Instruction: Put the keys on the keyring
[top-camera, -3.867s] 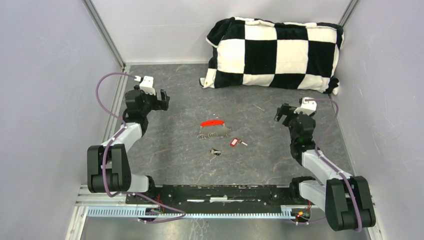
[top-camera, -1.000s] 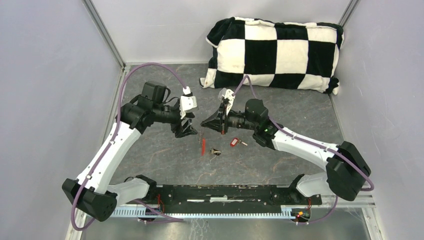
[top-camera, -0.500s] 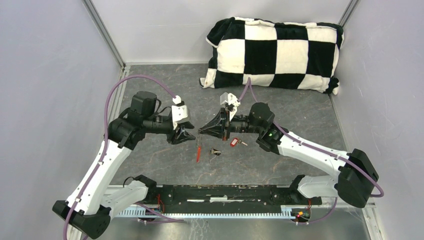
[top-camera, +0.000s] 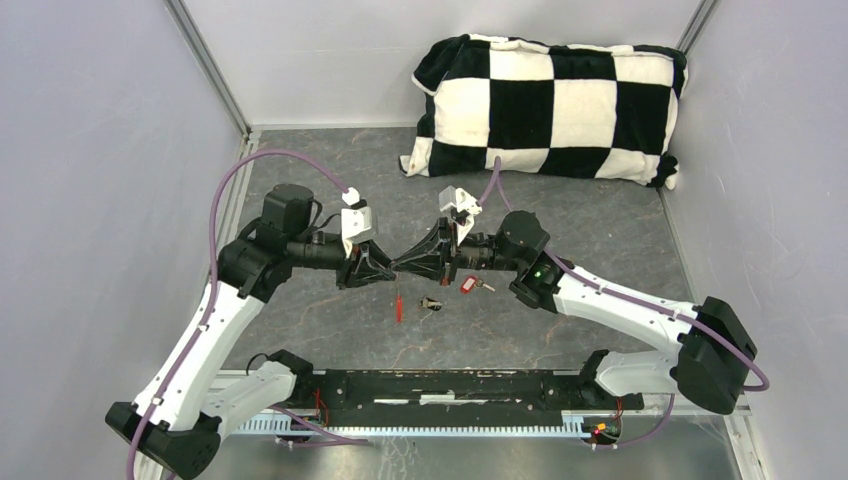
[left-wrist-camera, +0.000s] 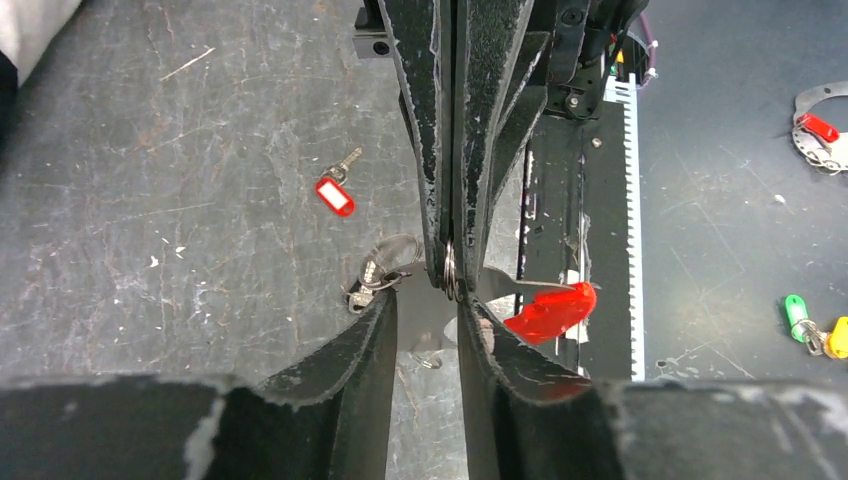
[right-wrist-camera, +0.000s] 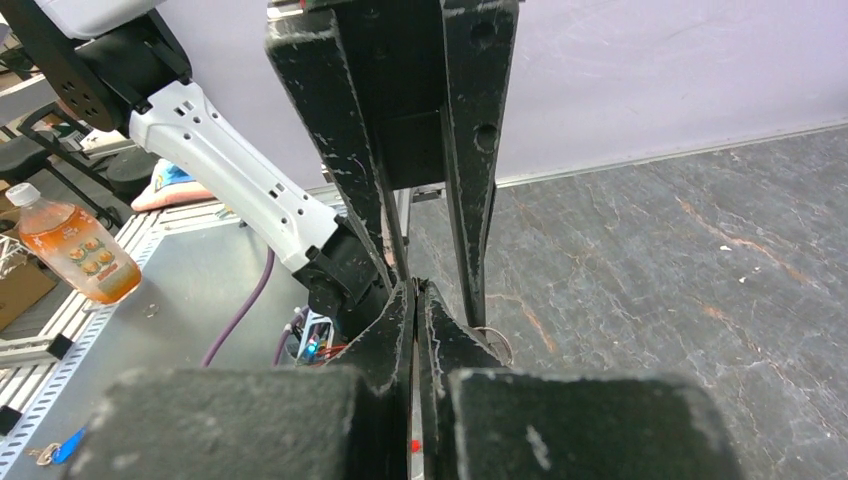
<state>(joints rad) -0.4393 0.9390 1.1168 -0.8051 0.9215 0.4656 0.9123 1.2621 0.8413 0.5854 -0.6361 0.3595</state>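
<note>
The left fingers, narrowing yet still apart, now straddle the keyring clamped aloft in the shut right fingers, fob dangling, likely readying a two-handed hold while the keys lie on the surface.

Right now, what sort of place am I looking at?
Probably a robotics lab's test booth: a left arm and right arm bolted to a rail at the edge of a table, plain panel walls around it, and practice props like a checkered pillow and a keyring.
</note>
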